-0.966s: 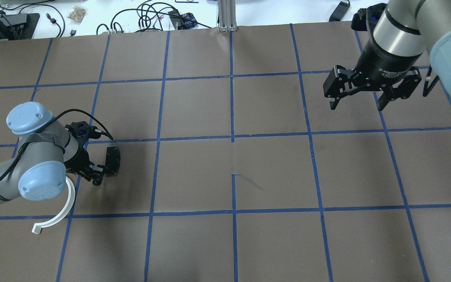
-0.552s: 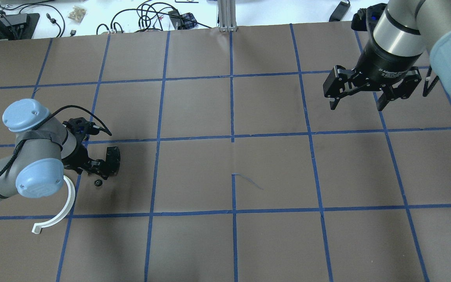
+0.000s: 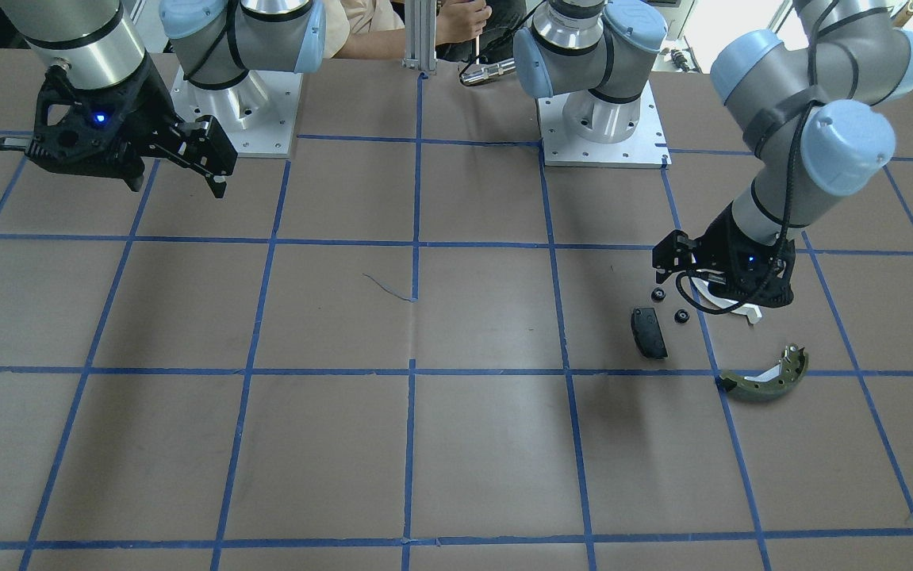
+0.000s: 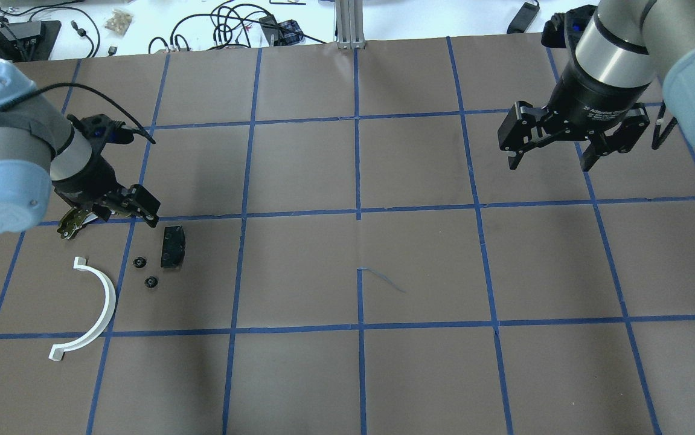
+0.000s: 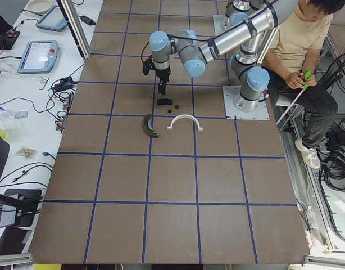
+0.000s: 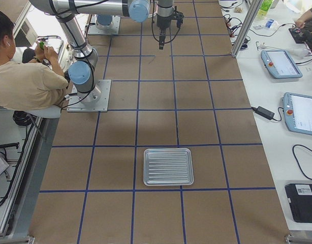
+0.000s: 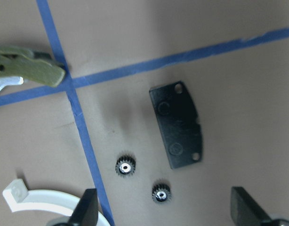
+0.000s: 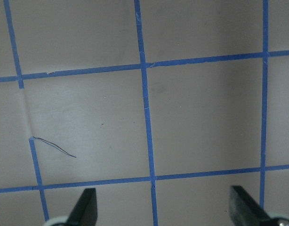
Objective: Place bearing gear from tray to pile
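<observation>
Two small black bearing gears (image 4: 138, 262) (image 4: 151, 282) lie loose on the table beside the pile: a black pad (image 4: 172, 246), a white half-ring (image 4: 96, 302) and an olive shoe (image 4: 69, 226), the shoe partly hidden by my left gripper. In the left wrist view one gear sits left of the pad (image 7: 178, 123) and the other below it. My left gripper (image 4: 112, 211) hangs open and empty above them. My right gripper (image 4: 551, 158) is open and empty at the far right, over bare table. The silver tray (image 6: 168, 166) shows nothing in it.
A person (image 5: 299, 39) sits behind the robot bases (image 3: 600, 119). Cables and tablets (image 6: 302, 112) lie on the white benches beyond the table edge. Blue tape lines grid the brown surface.
My left gripper let go of a gear, rose and drew back toward the far left, uncovering both gears and the half-ring's upper end. The right arm has not moved.
</observation>
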Robot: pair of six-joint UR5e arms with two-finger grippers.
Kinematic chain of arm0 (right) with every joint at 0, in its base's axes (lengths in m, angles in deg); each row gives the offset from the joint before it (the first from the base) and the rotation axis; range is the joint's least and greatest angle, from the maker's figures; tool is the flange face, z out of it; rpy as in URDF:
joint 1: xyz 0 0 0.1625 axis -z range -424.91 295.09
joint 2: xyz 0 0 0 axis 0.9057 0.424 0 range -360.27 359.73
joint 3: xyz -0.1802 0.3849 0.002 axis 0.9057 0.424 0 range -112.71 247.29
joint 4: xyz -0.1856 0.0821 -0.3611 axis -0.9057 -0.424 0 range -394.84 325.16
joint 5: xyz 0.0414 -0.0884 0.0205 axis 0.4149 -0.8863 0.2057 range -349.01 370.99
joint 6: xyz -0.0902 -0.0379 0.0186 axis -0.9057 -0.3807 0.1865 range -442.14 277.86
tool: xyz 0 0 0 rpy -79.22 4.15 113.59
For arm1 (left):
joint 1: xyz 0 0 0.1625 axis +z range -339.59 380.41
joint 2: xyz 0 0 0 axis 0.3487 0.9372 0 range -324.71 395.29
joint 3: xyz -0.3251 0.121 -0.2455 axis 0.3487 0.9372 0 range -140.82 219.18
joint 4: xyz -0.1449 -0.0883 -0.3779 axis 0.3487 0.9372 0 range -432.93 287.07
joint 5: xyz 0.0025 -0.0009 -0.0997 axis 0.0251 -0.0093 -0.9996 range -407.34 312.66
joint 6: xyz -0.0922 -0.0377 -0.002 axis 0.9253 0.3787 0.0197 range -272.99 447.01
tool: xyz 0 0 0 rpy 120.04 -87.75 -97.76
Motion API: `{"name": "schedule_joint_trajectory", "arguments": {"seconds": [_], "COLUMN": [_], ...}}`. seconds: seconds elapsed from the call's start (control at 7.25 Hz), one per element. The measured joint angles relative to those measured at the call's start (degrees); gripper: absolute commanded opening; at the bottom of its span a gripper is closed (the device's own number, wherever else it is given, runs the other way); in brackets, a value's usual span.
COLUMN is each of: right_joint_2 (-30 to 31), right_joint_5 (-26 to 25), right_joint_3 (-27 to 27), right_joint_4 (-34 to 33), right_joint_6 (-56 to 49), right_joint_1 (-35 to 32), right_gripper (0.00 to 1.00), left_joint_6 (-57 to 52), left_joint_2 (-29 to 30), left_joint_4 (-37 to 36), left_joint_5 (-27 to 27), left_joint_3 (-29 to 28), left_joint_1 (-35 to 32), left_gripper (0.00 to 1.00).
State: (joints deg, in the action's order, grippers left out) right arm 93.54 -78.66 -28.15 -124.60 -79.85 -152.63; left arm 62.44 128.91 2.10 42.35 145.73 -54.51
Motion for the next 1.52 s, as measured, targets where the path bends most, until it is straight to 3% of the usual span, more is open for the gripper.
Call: {"name": "schedule_joint_trajectory", "arguments": {"seconds": [0.28,0.55,0.83,1.52], "right_joint_2": [0.0,0.0,0.1,0.1], "right_joint_5": [-0.1,0.0,0.1,-0.3], "right_joint_3": [0.0,0.0,0.0,0.0], "right_joint_4": [-0.1,-0.1,-0.1,-0.1], "right_joint_6": [0.0,0.0,0.0,-0.1], "right_joint_1": [0.0,0.0,0.0,0.0], "right_gripper": [1.00,1.00,1.00,1.00], "left_joint_6": [13.3,24.9,32.6,33.8], "left_joint_2": [-1.7,-2.2,-2.7,-3.3], "left_joint_4": [12.3,18.0,18.9,18.8], "left_joint_5": [-0.3,0.4,0.5,0.3], "left_joint_3": [-12.3,-19.8,-20.5,-20.3], "left_joint_1": [-7.4,-13.8,-17.7,-18.6], "left_gripper": [1.00,1.00,1.00,1.00]}}
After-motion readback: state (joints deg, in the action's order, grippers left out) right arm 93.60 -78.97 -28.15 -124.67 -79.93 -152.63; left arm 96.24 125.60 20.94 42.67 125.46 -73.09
